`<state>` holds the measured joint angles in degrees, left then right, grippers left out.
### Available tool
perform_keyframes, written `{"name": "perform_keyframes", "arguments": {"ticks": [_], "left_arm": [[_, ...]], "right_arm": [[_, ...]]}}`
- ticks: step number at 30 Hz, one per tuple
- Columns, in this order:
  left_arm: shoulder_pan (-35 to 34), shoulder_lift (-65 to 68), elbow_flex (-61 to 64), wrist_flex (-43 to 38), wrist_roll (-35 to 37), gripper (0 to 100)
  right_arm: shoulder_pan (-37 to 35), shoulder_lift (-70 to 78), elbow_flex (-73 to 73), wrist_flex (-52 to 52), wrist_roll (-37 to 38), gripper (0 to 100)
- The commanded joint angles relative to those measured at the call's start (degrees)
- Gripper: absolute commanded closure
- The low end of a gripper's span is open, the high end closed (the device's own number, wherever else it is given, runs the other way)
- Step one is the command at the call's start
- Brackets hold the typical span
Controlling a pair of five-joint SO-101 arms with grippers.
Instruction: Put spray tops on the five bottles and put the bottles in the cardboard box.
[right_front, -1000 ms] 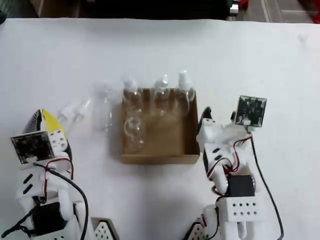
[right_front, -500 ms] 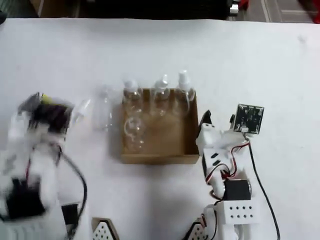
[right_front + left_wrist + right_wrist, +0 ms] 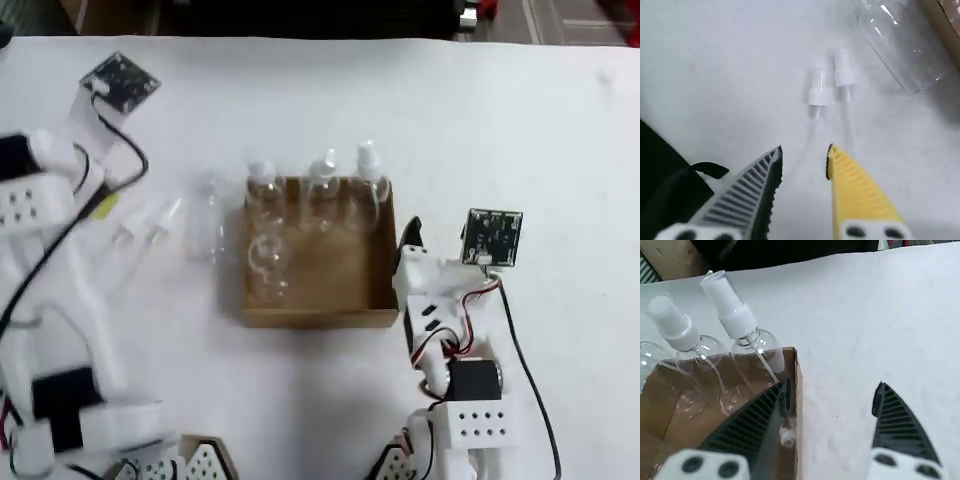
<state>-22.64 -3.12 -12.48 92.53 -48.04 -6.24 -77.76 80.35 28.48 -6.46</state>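
I see my left claw (image 3: 805, 148) narrowly open and empty, with bare desk (image 3: 715, 60) around it.
Two spray tops (image 3: 819, 91) lie just ahead, tubes pointing back at its tips; a bottle (image 3: 900, 45) lies on its side beyond them, beside the cardboard box (image 3: 320, 318). My right claw (image 3: 833, 385) gapes wide at the box's wall.

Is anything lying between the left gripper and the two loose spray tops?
Nothing visible. The left gripper, jaws open, faces the spray tops across bare table; the clear bottle sits off to the side.

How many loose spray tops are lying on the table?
2. One top and a second top lie side by side on the table, between the left gripper and the bottle outside the box. None looks hidden.
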Motion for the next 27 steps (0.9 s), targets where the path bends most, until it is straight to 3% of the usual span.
{"name": "perform_keyframes", "arguments": {"ticks": [1,17,23,27], "left_arm": [[0.1,7.6,-7.6,0.4,-0.7,85],[0.9,39.1,-19.2,-3.0,-0.4,85],[0.9,45.0,-24.9,-3.3,-0.4,85],[0.6,48.5,-28.8,-4.1,1.2,85]], "right_arm": [[0.0,-0.3,-0.4,-1.3,0.7,76.2],[0.0,-0.7,1.1,-3.9,0.8,76.2],[-2.1,-0.7,4.0,-8.8,7.9,76.2],[-3.9,-0.7,4.3,-8.7,8.9,76.2]]}}
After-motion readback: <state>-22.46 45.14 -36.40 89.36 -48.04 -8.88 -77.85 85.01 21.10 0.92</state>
